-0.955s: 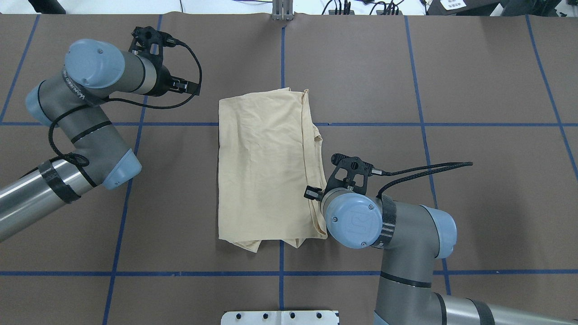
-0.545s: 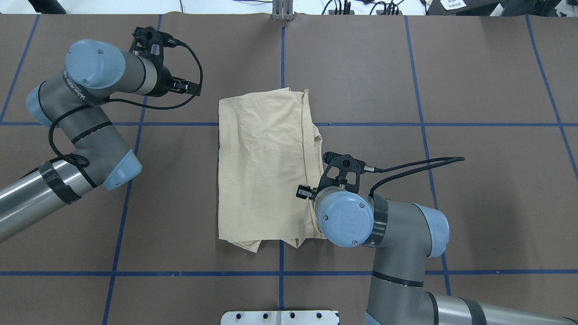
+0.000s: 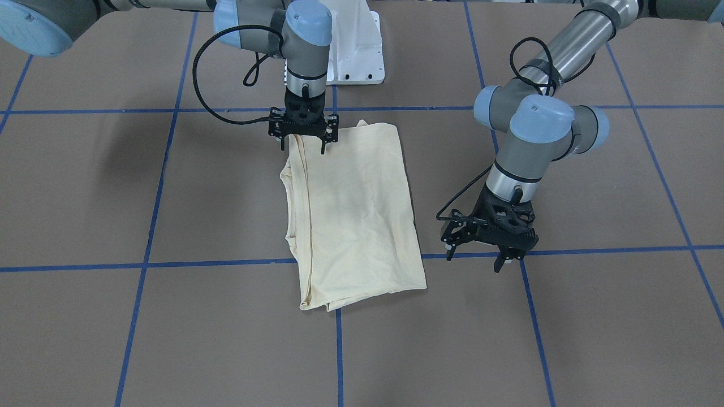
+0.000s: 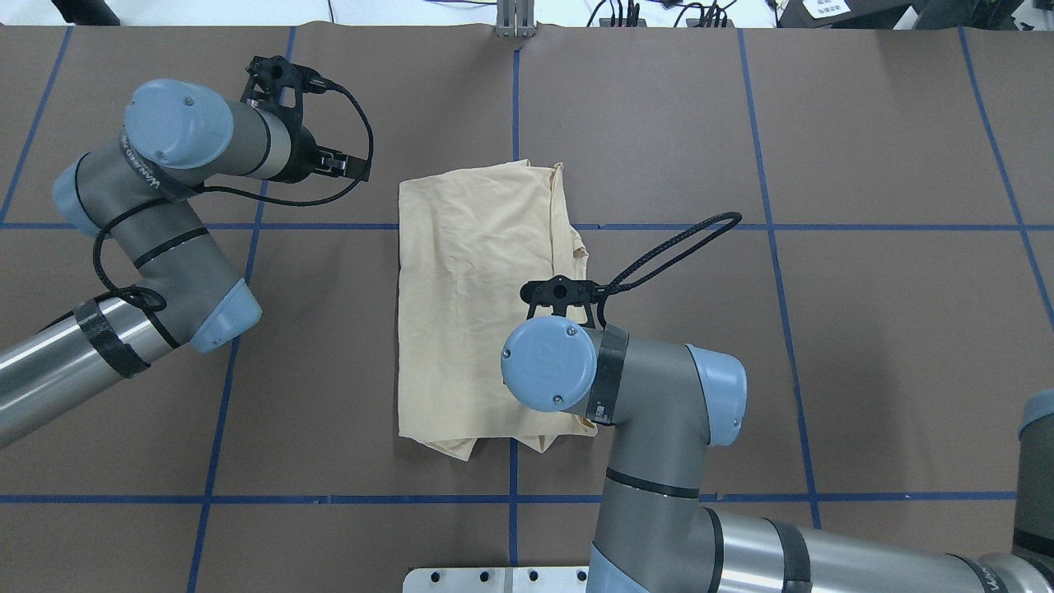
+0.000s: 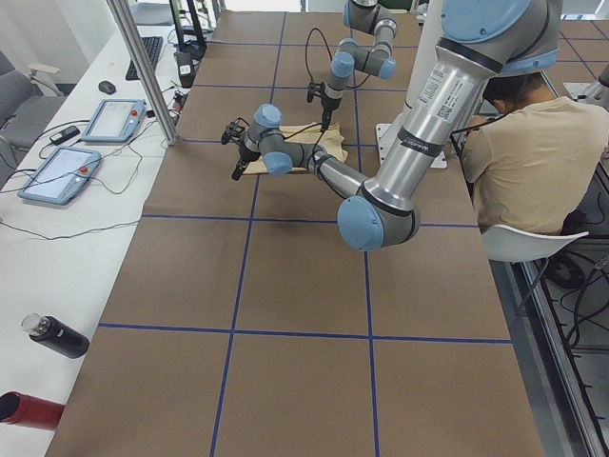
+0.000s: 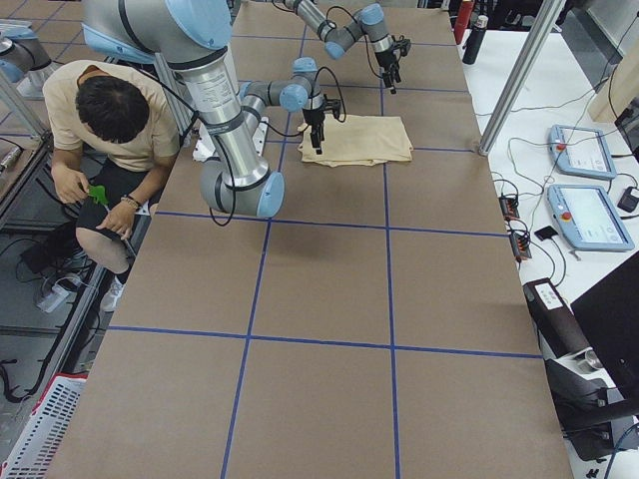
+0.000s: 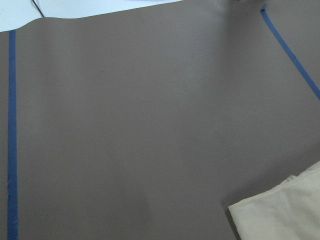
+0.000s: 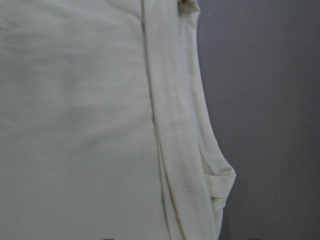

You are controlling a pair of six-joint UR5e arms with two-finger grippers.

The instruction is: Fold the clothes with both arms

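The pale cream-yellow T-shirt is seen folded into a long rectangle, laid flat at the centre of the brown-covered table and across one of the blue tape lines. The right gripper is held pointing straight down over the shirt's right-hand edge, at the end nearer the robot base. Its two fingers are spread wide, and the edge appears to be straddled: one finger is over the cloth, the other just outside it. Nothing is pinched between them, and whether the tips touch the fabric cannot be told. In the right wrist view the layered, stitched hems are shown close up, with bare table to their right. The left gripper is held over bare table near the shirt's far-left corner, apart from the cloth, its fingers likewise parted and empty. Only a corner of the shirt is caught in the left wrist view. A seated person is visible beside the robot base.
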